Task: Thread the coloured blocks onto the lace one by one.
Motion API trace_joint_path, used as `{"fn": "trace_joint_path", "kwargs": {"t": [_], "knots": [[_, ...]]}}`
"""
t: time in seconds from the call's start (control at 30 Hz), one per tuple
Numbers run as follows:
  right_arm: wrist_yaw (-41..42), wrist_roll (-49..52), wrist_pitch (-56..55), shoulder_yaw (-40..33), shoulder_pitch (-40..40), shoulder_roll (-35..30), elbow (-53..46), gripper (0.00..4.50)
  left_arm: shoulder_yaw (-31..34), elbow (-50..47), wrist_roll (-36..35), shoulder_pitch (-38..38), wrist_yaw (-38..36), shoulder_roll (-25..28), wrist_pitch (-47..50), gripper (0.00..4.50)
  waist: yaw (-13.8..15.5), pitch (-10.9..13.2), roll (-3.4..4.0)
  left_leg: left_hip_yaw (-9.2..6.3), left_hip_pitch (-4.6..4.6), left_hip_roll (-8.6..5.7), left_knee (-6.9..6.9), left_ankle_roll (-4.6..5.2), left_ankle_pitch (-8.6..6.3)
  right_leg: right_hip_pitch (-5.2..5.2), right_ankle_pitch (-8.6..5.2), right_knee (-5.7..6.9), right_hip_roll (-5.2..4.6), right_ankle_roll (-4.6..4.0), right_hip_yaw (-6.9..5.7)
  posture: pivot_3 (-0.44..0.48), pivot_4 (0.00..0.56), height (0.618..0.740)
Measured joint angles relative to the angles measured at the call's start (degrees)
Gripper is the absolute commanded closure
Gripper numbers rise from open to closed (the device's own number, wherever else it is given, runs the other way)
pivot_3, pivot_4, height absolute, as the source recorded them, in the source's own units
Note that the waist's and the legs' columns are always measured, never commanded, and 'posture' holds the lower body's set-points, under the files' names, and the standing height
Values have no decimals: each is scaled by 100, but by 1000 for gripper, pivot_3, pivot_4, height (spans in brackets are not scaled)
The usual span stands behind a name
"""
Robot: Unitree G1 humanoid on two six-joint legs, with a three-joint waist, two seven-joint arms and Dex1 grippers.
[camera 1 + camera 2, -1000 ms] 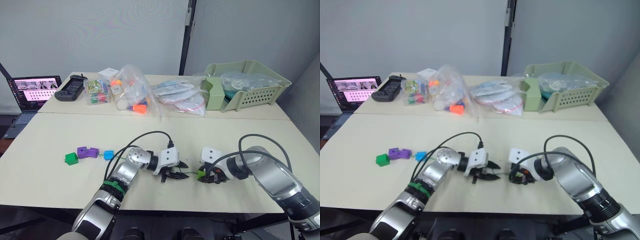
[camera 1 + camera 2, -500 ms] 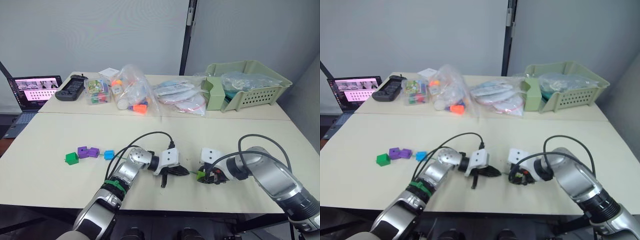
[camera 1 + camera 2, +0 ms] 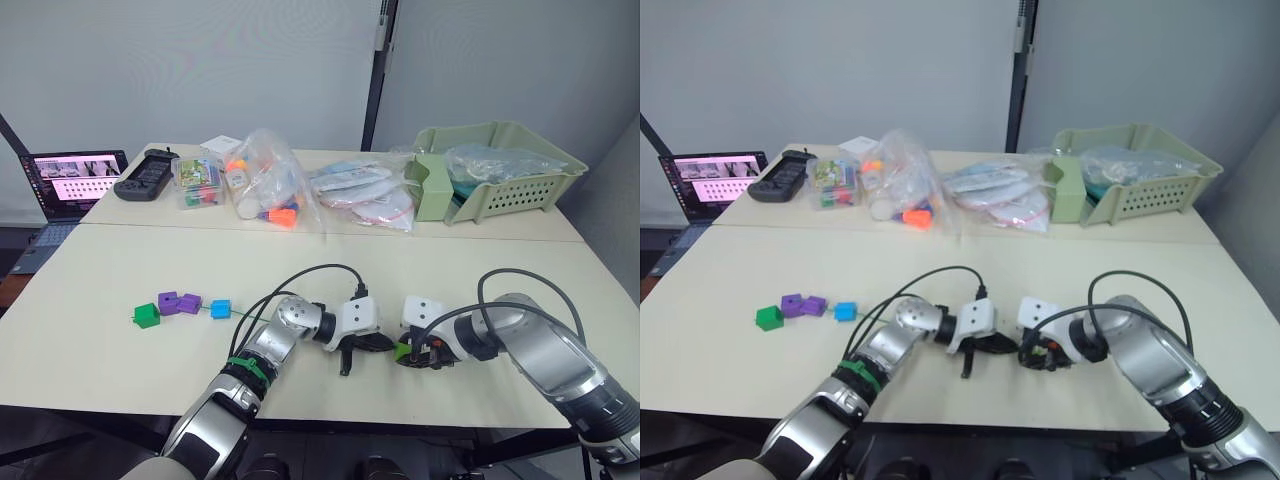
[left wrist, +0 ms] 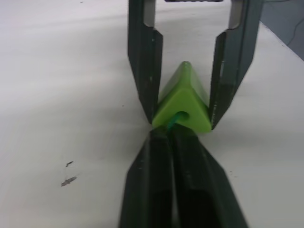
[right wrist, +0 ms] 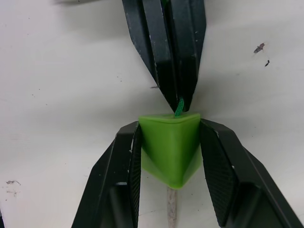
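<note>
Behind the cream table (image 3: 120, 270) we see a grey wall. At the far edge of the table stand some clear bags with toys (image 3: 268, 185) and a pale green basket (image 3: 497, 168); a laptop is off the table, beyond its left edge.

Near the front edge, in the middle, our two grippers meet tip to tip. Our right gripper (image 5: 170, 142) is clamped on the lime green block (image 5: 170, 145), one finger on each side of it. Our left gripper (image 4: 172, 135) has its fingers pressed together on the lace (image 5: 179, 107), and its tip touches the hole of that block. In the right wrist view a pale stiff tip (image 5: 171, 209) comes out of the other side of the block, so the lace passes through it.

Well apart to the left, four more blocks lie in a row on the table: a dark green one (image 3: 147, 316), two purple ones (image 3: 178, 302) touching each other, and a blue one (image 3: 220, 309). A thin green line runs from the blue block toward our left arm.
</note>
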Motion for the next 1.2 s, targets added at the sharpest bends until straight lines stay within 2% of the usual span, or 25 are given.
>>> {"fn": "trace_joint_path", "kwargs": {"t": [0.23, 0.3, 0.33, 0.5, 0.53, 0.67, 0.8, 0.9, 1.1, 1.2], "knots": [[-30, 1, -9, -1, 1, 36, -5, 3200, 105, -556, -373, 88, -321, 249, 431, 965, -8, 0, 0, -1, 0, 2, -1, 0, 0, -1, 0, 1, 1, 0, 0, 0, 150, 734], [-44, 7, -10, -8, 1, 53, -9, 2164, 166, -801, -480, 146, -407, 419, 563, 344, -15, 0, 0, -3, 0, 3, -2, 0, 0, -2, 0, 2, 2, 0, 0, 0, 150, 734], [-57, 20, -6, -14, 6, 57, -15, 1899, 194, -979, -561, 196, -459, 525, 650, 36, -20, 0, 1, -4, 0, 4, -2, 0, 0, -4, 0, 2, 2, 0, 0, 0, 150, 734], [-46, 429, 98, -365, 352, -19, -261, 126, 206, -1461, -700, 425, -694, 939, 803, 0, 22, 0, 1, -6, -7, -1, -1, 0, 0, -5, 0, 3, -4, 0, 0, 0, 150, 734], [-40, 552, 110, -542, 489, -76, -372, 8, 195, -1483, -708, 458, -695, 965, 791, 0, 48, 0, 1, -7, -9, -2, 2, 0, 0, -4, 0, 1, -6, 0, 0, 0, 150, 734], [-101, 1022, 159, -1395, 944, -266, -789, 8, 145, -1477, -674, 458, -671, 997, 652, 0, 95, 0, 1, -5, -18, -1, 9, 0, 0, -5, 0, -6, -6, 1, 0, 0, 150, 734], [-233, 1410, 305, -2549, 2057, -483, -1549, 8, -15, -1380, -619, 378, -651, 729, 495, 0, 164, 0, 1, -4, -32, -4, 10, 0, 0, -8, 0, -10, -6, 3, -5, 0, 150, 734], [-422, 1572, 438, -3106, 2660, -519, -1893, 8, -175, -1225, -559, 250, -575, 426, 331, 0, 146, 1, 0, -4, -33, -5, 14, 0, 0, -8, -1, -10, -5, 4, -4, 0, 150, 734], [-846, 1574, 486, -3441, 3330, -525, -2169, 8, -316, -432, -169, -155, -90, -89, -99, 0, 113, 2, -3, -3, -27, -5, 14, 0, 1, -6, -3, -6, 0, 7, 0, 0, 150, 734], [-1020, 1581, 506, -3469, 3410, -525, -2250, 8, -386, -106, -3, -284, 17, -230, -195, 0, 108, 3, -3, -3, -28, -6, 14, 0, 0, -6, -4, -8, -1, 9, 2, 0, 150, 734]]}}
